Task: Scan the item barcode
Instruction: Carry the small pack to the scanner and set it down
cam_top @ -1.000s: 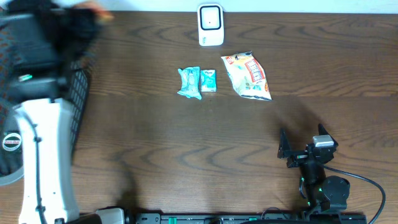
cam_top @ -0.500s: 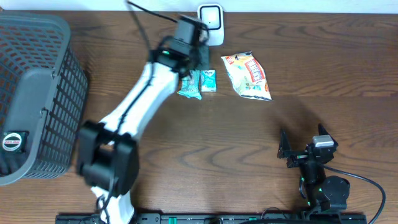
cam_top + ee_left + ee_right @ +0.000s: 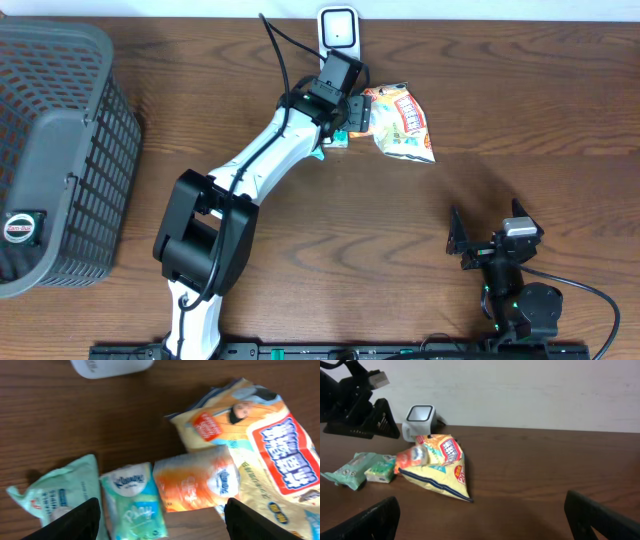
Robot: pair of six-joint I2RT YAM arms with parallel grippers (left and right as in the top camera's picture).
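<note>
**Left arm out by the scanner, fingers spread over the orange packet**

The left gripper (image 3: 162, 506) hangs over the row of goods, fingers spread wide and gripping nothing. Right beneath it lies the orange packet (image 3: 192, 482), flat on the table (image 3: 300, 250). It sits just beside the teal tissue pack (image 3: 132, 500) and overlaps the edge of the yellow snack bag (image 3: 265, 445). A green pouch (image 3: 55, 492) sits at the far end of the row. The white scanner (image 3: 339, 40) stands close behind them. The right gripper (image 3: 487, 228) waits well apart, wide open and empty. The basket (image 3: 60, 150) sits at the far left.
</note>
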